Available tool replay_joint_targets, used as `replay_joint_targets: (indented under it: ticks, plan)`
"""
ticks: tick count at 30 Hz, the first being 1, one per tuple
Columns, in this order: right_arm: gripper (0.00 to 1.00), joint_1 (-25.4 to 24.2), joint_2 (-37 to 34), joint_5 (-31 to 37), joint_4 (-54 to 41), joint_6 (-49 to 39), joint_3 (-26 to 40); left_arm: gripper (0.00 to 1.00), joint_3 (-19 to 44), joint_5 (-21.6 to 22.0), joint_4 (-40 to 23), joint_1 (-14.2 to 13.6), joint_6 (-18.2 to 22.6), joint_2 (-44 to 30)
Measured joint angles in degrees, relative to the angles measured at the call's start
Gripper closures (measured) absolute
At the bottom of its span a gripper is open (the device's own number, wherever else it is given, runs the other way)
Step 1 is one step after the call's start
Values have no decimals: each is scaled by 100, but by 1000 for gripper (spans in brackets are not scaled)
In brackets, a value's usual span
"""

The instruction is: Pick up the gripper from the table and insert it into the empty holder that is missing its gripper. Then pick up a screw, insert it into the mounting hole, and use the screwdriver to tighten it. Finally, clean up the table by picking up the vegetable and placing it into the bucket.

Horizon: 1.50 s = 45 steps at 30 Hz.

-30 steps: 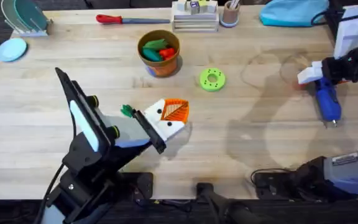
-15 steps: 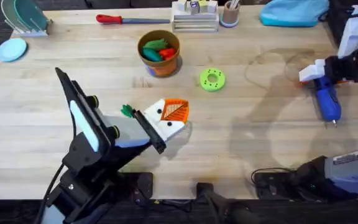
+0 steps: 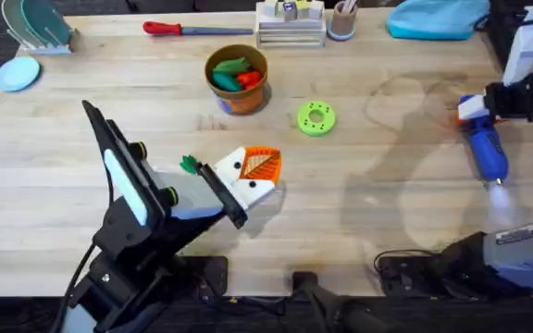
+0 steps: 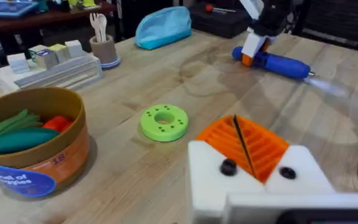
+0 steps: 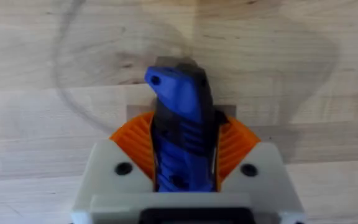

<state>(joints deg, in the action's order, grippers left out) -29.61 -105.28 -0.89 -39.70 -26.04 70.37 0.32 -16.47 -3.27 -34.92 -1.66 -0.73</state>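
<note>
Since the earlier frames the right gripper (image 3: 477, 109) has slid a little toward three o'clock along the blue pen-shaped electric screwdriver (image 3: 487, 153), and a pale glow now shows on the wood at the tool's metal tip. Its orange ribbed pads (image 5: 138, 144) are clamped around the screwdriver's blue body. At the table's centre the left gripper (image 3: 257, 174) is closed, its two orange pads pressed together, holding nothing. A small dark green toy vegetable (image 3: 189, 165) lies at nine o'clock of those white finger blocks, just beside the arm. On the light wooden butcher-block table (image 3: 63, 185), the round orange-brown bucket (image 3: 238, 81) stands at twelve o'clock, holding green and red pieces; its blue label (image 4: 23, 180) reads "of Veggies", the rest illegible. A bright green disc with holes (image 3: 316, 117) lies at three o'clock of the bucket.
</note>
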Motion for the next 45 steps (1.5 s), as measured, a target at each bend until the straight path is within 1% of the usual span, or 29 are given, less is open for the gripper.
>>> replay_joint_targets:
  ticks: [6, 9, 11, 12, 20, 26, 29, 34, 37, 40, 43, 45]
  plan:
    - [819, -4, -21, 80, -22, -35, 14, 987, 0, 0, 0, 0, -1, 0]
    - [885, -4, -21, 91, -33, -40, 18, 987, 0, 0, 0, 0, -1, 0]
    - [972, -6, -19, 106, -39, -56, 22, 987, 0, 0, 0, 0, -1, 0]
    - [983, -7, -19, 101, -49, -57, 29, 987, 0, 0, 0, 0, -1, 0]
    - [981, -7, 130, 74, -212, -57, 61, 987, 0, 0, 0, 0, -1, 0]
    - [981, 32, 660, -10, -209, 60, 247, 987, 0, 0, 0, 0, 0, 0]
    - [981, 152, 1178, -233, -181, 105, 341, 987, 0, 0, 0, 0, -1, 0]
    - [981, 595, 2295, -748, 68, 264, 368, 987, 0, 0, 0, 0, -1, 0]
    - [981, 800, 2939, -1142, 233, 517, 382, 987, 0, 0, 0, 0, -1, 0]
    - [981, 881, 3458, -1482, 512, 851, 352, 987, 0, 0, 0, 0, -1, 0]
    - [981, 964, 3991, -1833, 1165, 1201, 45, 987, 0, 0, 0, 0, -1, 0]
    - [981, 1109, 4400, -2088, 1764, 1474, -382, 987, 0, 2, 0, 0, 1, 0]
